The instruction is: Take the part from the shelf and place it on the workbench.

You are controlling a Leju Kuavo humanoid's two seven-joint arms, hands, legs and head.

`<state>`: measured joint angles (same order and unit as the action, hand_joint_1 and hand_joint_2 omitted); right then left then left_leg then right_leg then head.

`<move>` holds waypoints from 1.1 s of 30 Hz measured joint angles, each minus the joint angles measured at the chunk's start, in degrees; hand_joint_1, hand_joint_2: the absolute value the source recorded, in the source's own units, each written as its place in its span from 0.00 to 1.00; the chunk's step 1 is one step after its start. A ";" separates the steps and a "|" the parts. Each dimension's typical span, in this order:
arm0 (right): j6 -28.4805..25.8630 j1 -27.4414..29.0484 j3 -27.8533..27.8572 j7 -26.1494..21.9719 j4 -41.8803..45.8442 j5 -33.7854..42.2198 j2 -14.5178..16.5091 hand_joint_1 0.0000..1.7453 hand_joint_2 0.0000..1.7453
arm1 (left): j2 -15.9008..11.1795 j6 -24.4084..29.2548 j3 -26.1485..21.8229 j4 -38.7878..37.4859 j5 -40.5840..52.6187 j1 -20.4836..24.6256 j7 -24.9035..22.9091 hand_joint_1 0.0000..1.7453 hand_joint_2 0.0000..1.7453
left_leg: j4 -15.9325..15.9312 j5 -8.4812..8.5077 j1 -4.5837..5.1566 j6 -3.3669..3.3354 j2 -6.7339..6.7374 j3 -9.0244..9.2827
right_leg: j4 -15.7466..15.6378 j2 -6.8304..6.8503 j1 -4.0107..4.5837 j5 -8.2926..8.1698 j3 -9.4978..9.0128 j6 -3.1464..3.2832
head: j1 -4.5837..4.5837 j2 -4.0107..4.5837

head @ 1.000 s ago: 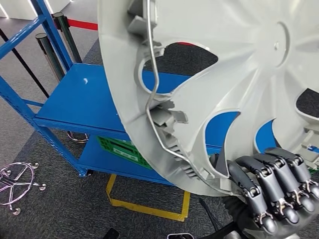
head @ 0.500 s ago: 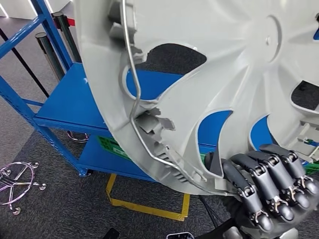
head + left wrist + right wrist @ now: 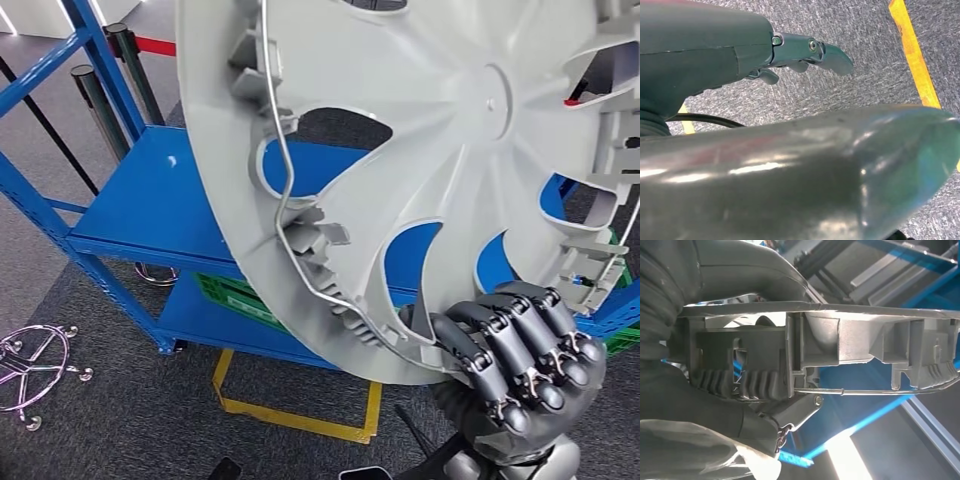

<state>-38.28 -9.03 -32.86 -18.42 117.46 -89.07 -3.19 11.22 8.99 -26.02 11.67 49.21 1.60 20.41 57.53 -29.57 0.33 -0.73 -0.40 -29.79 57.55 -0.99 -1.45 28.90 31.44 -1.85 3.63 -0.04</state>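
Right hand fingers clamping grey wheel cover rim, no writing legible, left hand fingers' state unclear

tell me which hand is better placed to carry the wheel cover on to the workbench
Right. The right hand already grips the wheel cover by its lower rim, off the blue shelf. The left hand hangs over carpet, holding nothing.

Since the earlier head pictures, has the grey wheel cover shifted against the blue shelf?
Yes. The wheel cover has swung: its hub sits further left against the blue shelf.
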 joint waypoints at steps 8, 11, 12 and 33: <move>-0.62 1.76 -0.92 -7.24 -8.46 -0.86 -0.83 1.00 1.00 | -0.19 -1.95 1.10 -0.02 1.25 0.65 -0.97 0.00 0.00 | 0.00 0.00 0.00 0.00 -0.04 -0.01 | 0.00 0.09 0.00 0.00 -0.02 0.00 | -0.17 0.00; -0.62 2.41 -0.30 -9.68 -11.17 -0.90 -0.85 1.00 1.00 | -0.22 -2.01 1.58 -0.02 1.74 0.73 -1.03 0.00 0.00 | 0.00 0.01 0.00 0.00 -0.05 -0.02 | 0.00 0.10 0.00 0.00 -0.01 0.00 | -0.21 0.00; -0.63 2.47 -0.09 -9.93 -12.04 -0.93 -0.94 1.00 1.00 | -0.22 -2.02 1.70 -0.02 1.89 0.76 -1.03 0.00 0.00 | 0.00 0.01 0.00 0.00 -0.05 -0.02 | 0.00 0.09 0.00 0.00 -0.01 0.00 | -0.22 0.00; 10.74 -28.29 -43.37 52.65 -23.43 -0.59 -12.76 1.00 1.00 | -0.22 -1.99 2.33 -0.02 2.92 1.00 -1.11 0.00 0.00 | 0.02 0.16 -0.02 0.01 -0.02 -0.20 | 0.06 0.01 0.01 -0.20 0.22 -0.07 | -0.24 0.00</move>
<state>-27.54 -37.31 -76.23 34.23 94.03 -89.66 -15.95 11.00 7.00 -23.69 11.65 52.13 2.60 19.30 57.54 -29.41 0.31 -0.72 -0.41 -30.00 57.61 -0.98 -1.44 28.70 31.66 -1.92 3.39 -0.04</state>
